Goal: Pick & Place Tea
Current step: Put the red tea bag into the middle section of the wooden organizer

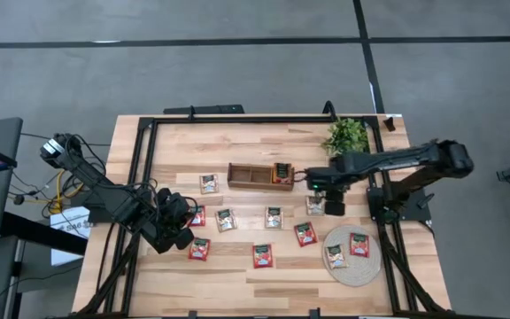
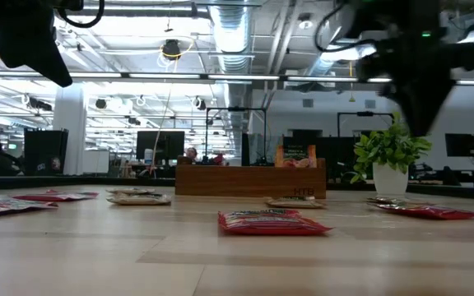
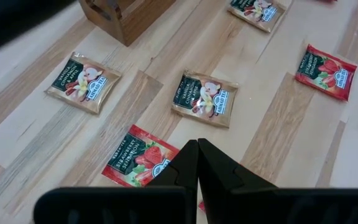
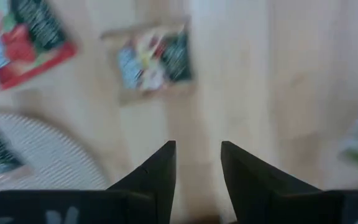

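Around the wooden box (image 1: 260, 175): five red sachets (image 1: 263, 256), five beige sachets (image 1: 274, 217), one mat (image 1: 354, 269), one plant (image 1: 346, 136).

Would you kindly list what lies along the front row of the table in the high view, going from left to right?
Left hand → red sachet → second red sachet → round woven mat, with a beige sachet and then a red one lying on it.

- A wooden table (image 1: 166, 142) with a black frame along its edges.
- An open wooden box (image 1: 251, 175) stands mid-table.
- A green potted plant (image 1: 346, 136) sits near the far right corner.
- A round woven mat (image 1: 367, 266) lies front right.
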